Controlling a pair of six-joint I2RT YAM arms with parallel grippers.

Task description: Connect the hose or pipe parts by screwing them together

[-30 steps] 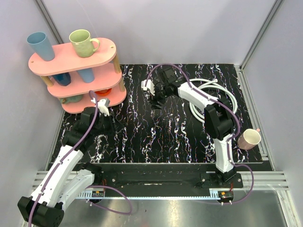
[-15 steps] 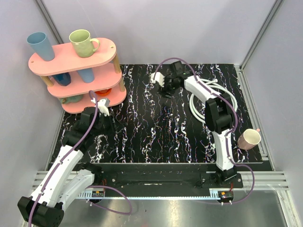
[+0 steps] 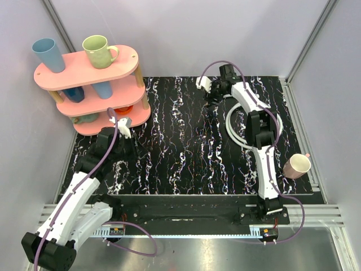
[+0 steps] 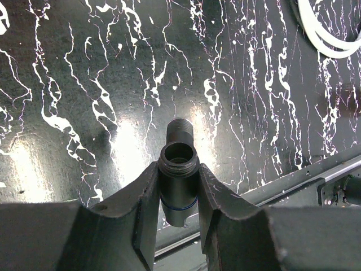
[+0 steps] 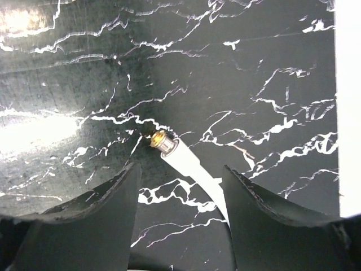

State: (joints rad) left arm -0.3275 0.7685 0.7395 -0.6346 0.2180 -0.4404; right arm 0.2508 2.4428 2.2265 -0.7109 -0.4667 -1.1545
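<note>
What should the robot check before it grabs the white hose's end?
1. The right gripper is open: ok.
2. The fitting sits centred ahead of it: ok.
3. The hose lies flat on the table: ok.
4. The left gripper is shut on the dark threaded pipe piece: ok.
5. The rest of the hose is untangled: cannot tell, the right arm covers part.

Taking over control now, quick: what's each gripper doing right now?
Left gripper: shut on a dark threaded pipe fitting.
Right gripper: open above the brass-tipped end of the white hose, not gripping it.
</note>
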